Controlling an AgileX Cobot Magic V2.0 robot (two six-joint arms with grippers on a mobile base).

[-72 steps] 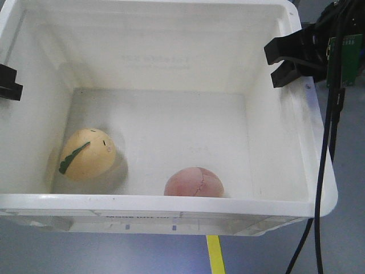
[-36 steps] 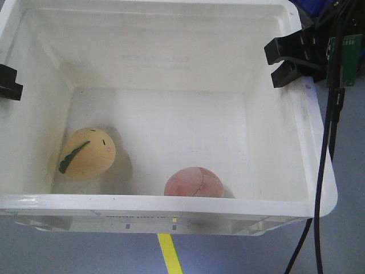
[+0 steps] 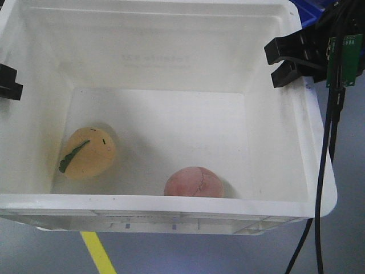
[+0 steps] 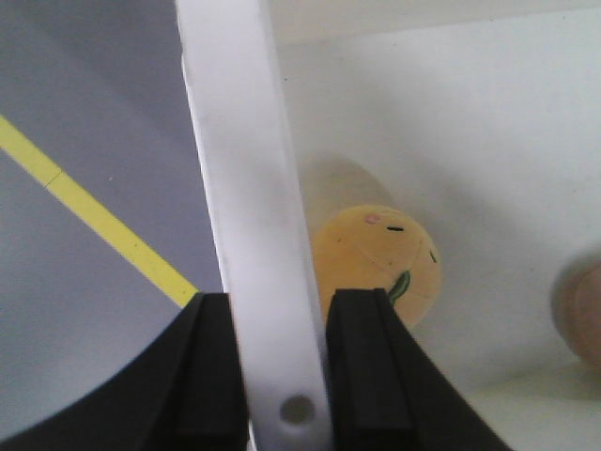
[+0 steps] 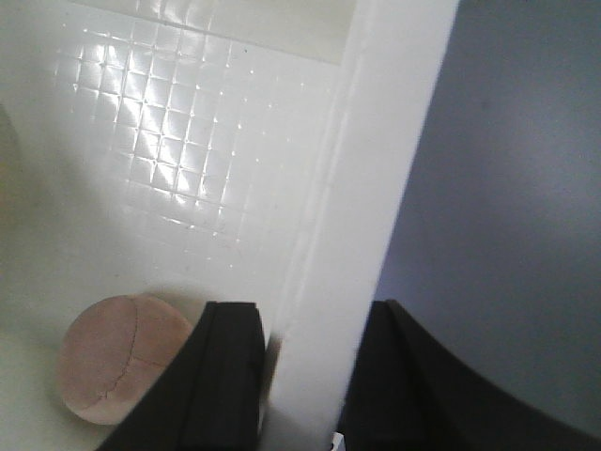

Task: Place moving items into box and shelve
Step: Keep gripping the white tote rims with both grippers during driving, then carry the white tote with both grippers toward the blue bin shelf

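both in white box [image 3: 171, 203]: yellow ball [image 3: 86, 153] with green leaf strip, pinkish ball [image 3: 194, 182]; left pincer [image 4: 279, 315], right pincer [image 5: 302, 324] clamp rim.

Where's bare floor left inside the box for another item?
Bare floor: the far half behind both balls, and the strip between the pink ball and the right wall of the box. The gap between the yellow ball and pink ball is bare too. Crowded: the side rims, where the left pincer and right pincer clamp.

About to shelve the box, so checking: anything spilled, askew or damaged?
Nothing stands out. The yellow ball and the pink ball lie apart on the floor of the box. The left gripper and the right gripper each clamp a side rim.
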